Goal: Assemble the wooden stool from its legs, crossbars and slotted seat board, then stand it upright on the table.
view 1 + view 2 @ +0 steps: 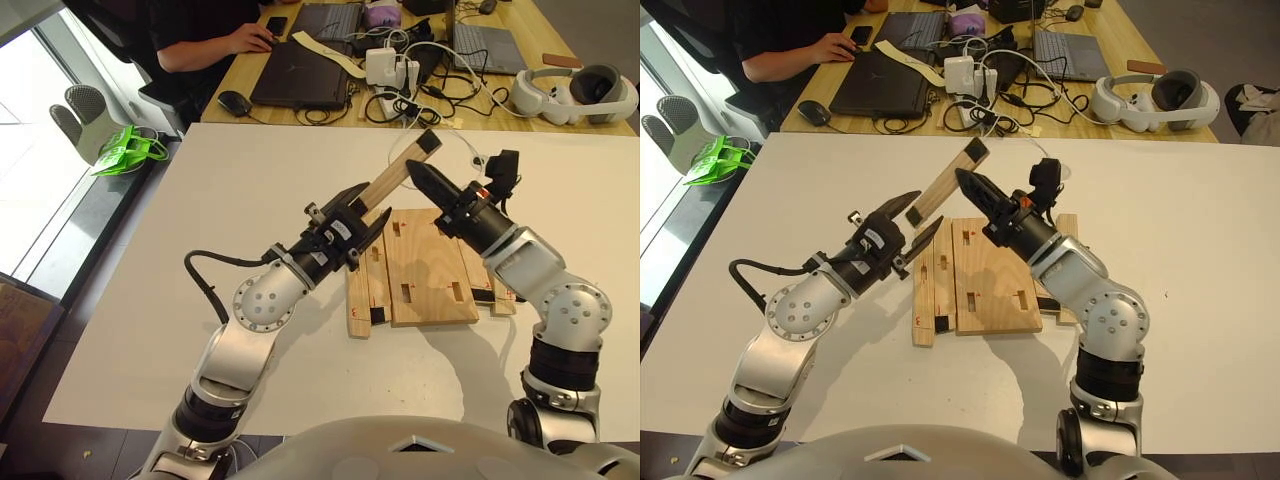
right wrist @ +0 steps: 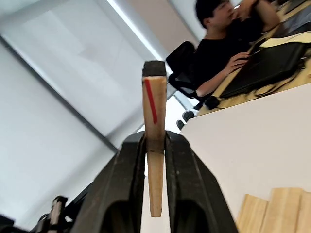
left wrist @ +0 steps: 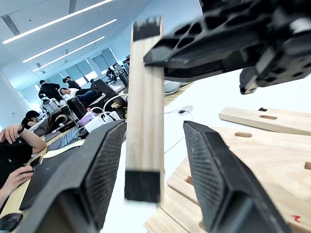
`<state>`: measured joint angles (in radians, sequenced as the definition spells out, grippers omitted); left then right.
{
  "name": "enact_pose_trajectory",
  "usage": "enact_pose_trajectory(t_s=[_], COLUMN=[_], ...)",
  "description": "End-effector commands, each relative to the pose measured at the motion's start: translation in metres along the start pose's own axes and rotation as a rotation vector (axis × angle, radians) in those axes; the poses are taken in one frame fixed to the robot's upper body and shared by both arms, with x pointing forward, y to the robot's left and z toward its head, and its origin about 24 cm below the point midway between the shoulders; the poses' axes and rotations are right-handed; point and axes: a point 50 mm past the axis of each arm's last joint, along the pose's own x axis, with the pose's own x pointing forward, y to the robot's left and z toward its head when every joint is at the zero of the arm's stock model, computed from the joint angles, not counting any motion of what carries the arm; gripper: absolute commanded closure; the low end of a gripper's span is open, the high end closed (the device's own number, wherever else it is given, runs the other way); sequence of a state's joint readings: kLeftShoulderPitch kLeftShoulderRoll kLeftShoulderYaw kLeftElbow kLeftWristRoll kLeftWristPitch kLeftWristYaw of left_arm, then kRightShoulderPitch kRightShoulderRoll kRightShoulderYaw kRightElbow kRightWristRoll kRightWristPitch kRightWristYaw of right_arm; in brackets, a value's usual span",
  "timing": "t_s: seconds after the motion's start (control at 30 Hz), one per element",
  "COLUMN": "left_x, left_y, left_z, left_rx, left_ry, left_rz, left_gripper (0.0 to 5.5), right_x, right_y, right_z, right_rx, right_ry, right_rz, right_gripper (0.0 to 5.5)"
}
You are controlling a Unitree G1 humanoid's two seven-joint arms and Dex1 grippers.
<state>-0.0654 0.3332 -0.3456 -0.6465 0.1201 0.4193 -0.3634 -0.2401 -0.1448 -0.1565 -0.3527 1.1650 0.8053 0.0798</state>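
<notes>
Stool leg, red-striped, pinched in right tool.

The table is overlooked from the head pair (same scene); the leg is seen close-up from both wrists.

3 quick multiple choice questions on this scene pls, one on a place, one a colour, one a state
1. Where on the table does the slotted board lie?
A far left corner
B the middle, between the two arms
C over the near edge

2. What colour are the ends of the raised bar?
A blue
B white
C black

3. How is the left tool?
A open, a finger either side of the bar
B shut on the board
C shut on the bar

Answers: 1 B, it lies flat mid table; 2 C, both ends are black; 3 A, gaps show beside the bar.
</notes>
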Motion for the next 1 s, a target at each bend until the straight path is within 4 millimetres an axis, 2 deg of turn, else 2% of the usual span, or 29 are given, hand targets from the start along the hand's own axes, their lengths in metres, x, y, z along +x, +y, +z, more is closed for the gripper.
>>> enact_pose_trajectory(t_s=[0.03,0.13,0.23,0.33,0.4,0.47,0.63,0.7,0.87,1.0], left_x=[-0.002,-0.005,-0.012,-0.021,-0.024,-0.026,-0.026,-0.026,-0.023,-0.021], left_y=[0.001,0.002,0.008,0.015,0.017,0.019,0.02,0.02,0.021,0.019], left_z=[-0.002,-0.005,-0.008,-0.011,-0.012,-0.011,-0.011,-0.011,-0.009,-0.009], left_rx=[-0.031,-0.042,-0.078,-0.125,-0.148,-0.16,-0.16,-0.155,-0.15,-0.155], left_ry=[0.026,0.045,0.068,0.103,0.111,0.114,0.115,0.114,0.101,0.096], left_rz=[0.006,0.017,0.093,0.196,0.231,0.24,0.213,0.198,0.175,0.153], left_gripper=[3.2,3.2,3.2,3.2,3.2,3.2,3.2,3.2,3.2,3.2], right_x=[0.001,-0.016,-0.041,-0.067,-0.085,-0.11,-0.135,-0.135,-0.109,-0.106], right_y=[-0.021,-0.042,-0.034,-0.029,-0.034,-0.048,-0.063,-0.065,-0.052,-0.055], right_z=[0.011,0.029,0.046,0.047,0.041,0.032,0.011,0.008,0.017,0.009], right_rx=[-0.057,-0.315,-0.699,-0.957,-0.993,-0.942,-0.84,-0.851,-0.981,-0.936], right_ry=[-0.119,-0.199,-0.215,-0.11,-0.02,0.073,0.166,0.17,0.079,0.062], right_rz=[-0.241,-0.508,-0.605,-0.653,-0.686,-0.772,-0.86,-0.85,-0.739,-0.744], right_gripper=[5.09,5.09,5.09,5.09,5.09,5.09,5.09,5.09,5.09,5.09])
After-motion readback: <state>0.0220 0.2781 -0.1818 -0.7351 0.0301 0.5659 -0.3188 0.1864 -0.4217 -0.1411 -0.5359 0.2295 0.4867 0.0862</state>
